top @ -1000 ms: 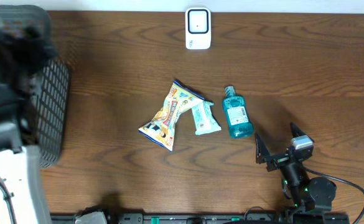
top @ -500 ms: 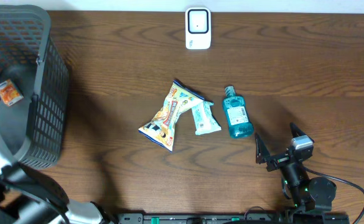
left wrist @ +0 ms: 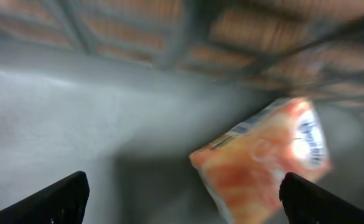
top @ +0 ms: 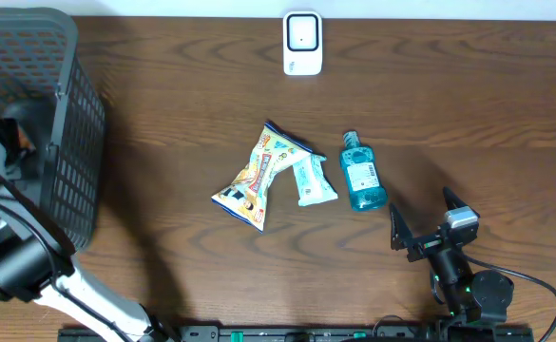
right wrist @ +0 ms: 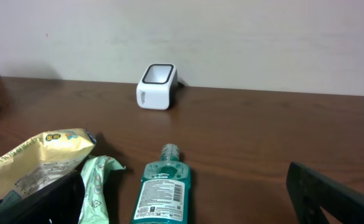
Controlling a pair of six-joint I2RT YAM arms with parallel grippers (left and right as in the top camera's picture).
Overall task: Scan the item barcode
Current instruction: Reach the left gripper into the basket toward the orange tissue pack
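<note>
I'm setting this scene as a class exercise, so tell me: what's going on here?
The left end effector is inside the grey basket, open, with an orange packet just ahead of it, not gripped. The right end effector sits open near the table's front edge, holding nothing. A snack bag, a small green packet and a blue bottle lie mid-table, the white scanner beyond them.

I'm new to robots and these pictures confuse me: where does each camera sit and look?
Overhead: above the table, looking down; left arm, right arm show.
Left wrist: inside the basket, facing an orange packet; open left gripper below.
Right wrist: low, facing the scanner; open right gripper below.
Shared: overhead and right wrist both show scanner, bottle.
</note>
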